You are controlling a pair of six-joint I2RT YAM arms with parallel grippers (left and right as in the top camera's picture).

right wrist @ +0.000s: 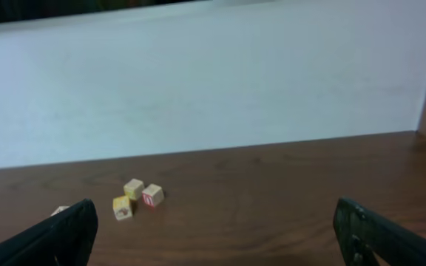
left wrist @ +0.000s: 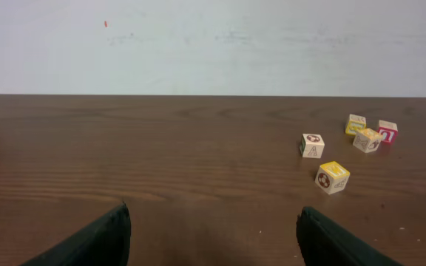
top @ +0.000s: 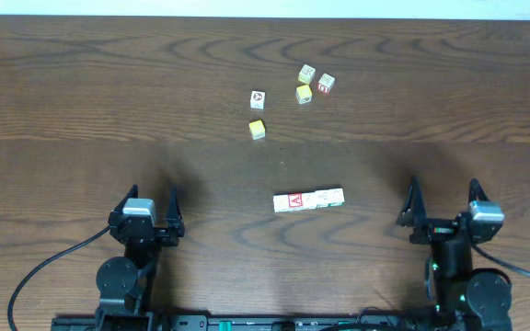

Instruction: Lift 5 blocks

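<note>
The blocks point(top: 308, 199) lie as a short row of several small picture cubes set end to end on the table's near middle, mostly white, with a red face towards the left end. The row does not show in either wrist view. My left gripper point(top: 153, 195) stands open at the near left, well to the left of the row; my right gripper point(top: 443, 188) stands open at the near right, to the right of it. In the wrist views the left gripper point(left wrist: 214, 209) has only bare table between its fingers, and the right gripper point(right wrist: 214, 202) has small cubes in view on the table between its fingers, near the left one.
Loose cubes lie farther back: a white picture cube point(top: 258, 97), a yellow cube point(top: 257, 130), and a cluster of a cream cube point(top: 306, 73), a yellow cube point(top: 303, 93) and a red-marked cube point(top: 326, 84). A pale wall point(left wrist: 213, 44) stands behind the table.
</note>
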